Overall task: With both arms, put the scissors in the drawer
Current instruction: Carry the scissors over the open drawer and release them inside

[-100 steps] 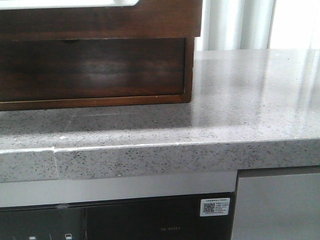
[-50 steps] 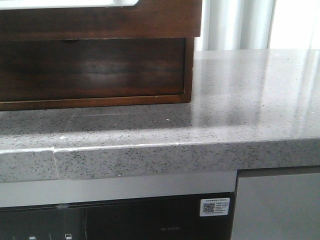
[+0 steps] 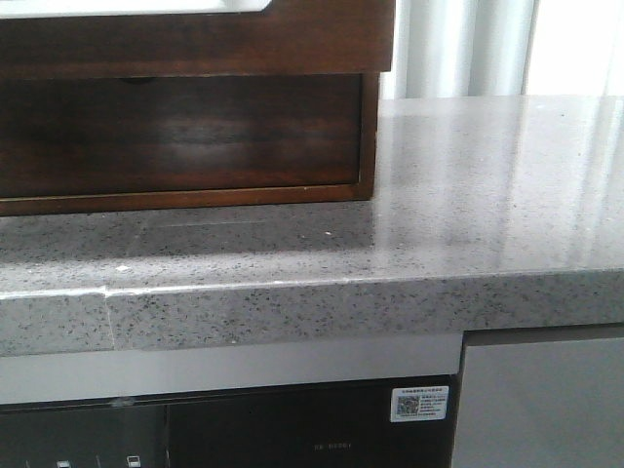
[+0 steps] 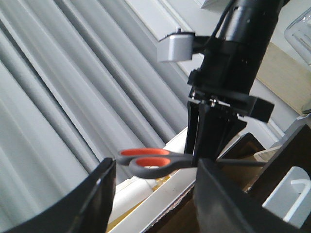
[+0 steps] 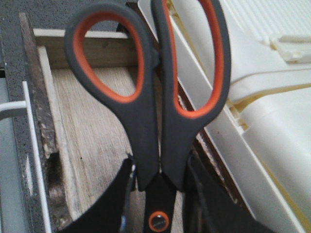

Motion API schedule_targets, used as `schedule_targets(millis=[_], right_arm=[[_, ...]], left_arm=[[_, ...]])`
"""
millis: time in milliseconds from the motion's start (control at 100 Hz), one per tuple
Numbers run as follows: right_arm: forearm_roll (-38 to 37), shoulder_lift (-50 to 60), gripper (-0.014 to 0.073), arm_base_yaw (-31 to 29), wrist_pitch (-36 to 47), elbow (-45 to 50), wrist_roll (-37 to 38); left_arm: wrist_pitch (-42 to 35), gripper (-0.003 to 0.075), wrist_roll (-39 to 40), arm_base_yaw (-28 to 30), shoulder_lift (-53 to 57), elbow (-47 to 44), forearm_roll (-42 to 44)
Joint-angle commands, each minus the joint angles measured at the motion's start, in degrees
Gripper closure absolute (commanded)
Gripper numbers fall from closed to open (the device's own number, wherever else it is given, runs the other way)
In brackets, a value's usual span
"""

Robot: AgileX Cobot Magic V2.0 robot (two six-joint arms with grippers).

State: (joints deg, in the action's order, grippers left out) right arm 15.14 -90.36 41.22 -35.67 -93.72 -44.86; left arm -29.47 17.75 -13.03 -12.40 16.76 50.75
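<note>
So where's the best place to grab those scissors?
At the narrow neck between the orange-lined loops and the pivot screw, coming in square to the blades, as the right hand holds the scissors. The blades are shut and that middle is slim, so it probably fits and balances best.

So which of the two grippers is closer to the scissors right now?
Right. The right gripper is clamped on the scissors near the pivot. The left gripper sits open a short way off, facing them, not touching.

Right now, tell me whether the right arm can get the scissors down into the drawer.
Probably yes: the right gripper grips the scissors near the pivot, above the open drawer, whose bare wooden floor shows nothing in the way.
</note>
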Motion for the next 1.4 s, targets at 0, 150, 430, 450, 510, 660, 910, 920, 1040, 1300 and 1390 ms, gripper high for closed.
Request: schedule_targets(millis=[0, 150, 430, 450, 510, 660, 910, 920, 1040, 1300, 1390], right_arm=[[-0.16, 0.66, 0.0666, 0.01, 5.4, -1.85, -0.45], [-0.25, -1.15, 0.0666, 0.01, 5.53, -1.85, -0.45], [-1.22, -2.39, 0.0367, 0.01, 6.69, -1.85, -0.45], [-1.22, -2.39, 0.0343, 0.01, 6.97, -1.85, -0.45], [-1.22, -2.39, 0.0306, 0.01, 7.49, -1.85, -0.45], [-1.22, -2.39, 0.0303, 0.01, 7.59, -1.85, -0.45], [-1.22, 0.45, 0.0347, 0.01, 7.11, -1.85, 0.01], [-1.22, 0.81, 0.0363, 0.01, 7.11, -1.85, 0.13], [-1.22, 4.18, 0.0543, 0.01, 6.86, -1.85, 1.35], [-1.22, 12.49, 0.0659, 0.01, 1.19, -1.85, 3.96], [-1.22, 15.89, 0.0659, 0.01, -0.76, -1.5, 5.98]], left_arm=[[-1.98, 0.0372, 0.72, -0.49, -0.66, 1.79, -2.56], [-1.98, 0.0372, 0.72, -0.49, -0.66, 1.79, -2.56], [-1.98, 0.0372, 0.72, -0.49, -0.66, 1.79, -2.56], [-1.98, 0.0372, 0.72, -0.49, -0.66, 1.79, -2.56], [-1.98, 0.0372, 0.72, -0.49, -0.66, 1.79, -2.56], [-1.98, 0.0372, 0.72, -0.49, -0.66, 1.79, -2.56], [-2.12, 0.0372, 0.72, -0.49, -0.66, 1.91, -2.67], [-2.12, 0.0372, 0.72, -0.49, -0.66, 1.91, -2.67], [-2.12, 0.0374, 0.81, -0.49, -0.66, 1.91, -2.67], [-0.85, 0.0655, 6.76, -0.49, 1.65, 1.91, -2.67], [1.7, 0.0738, 6.86, -0.49, 4.16, 1.91, -2.56]])
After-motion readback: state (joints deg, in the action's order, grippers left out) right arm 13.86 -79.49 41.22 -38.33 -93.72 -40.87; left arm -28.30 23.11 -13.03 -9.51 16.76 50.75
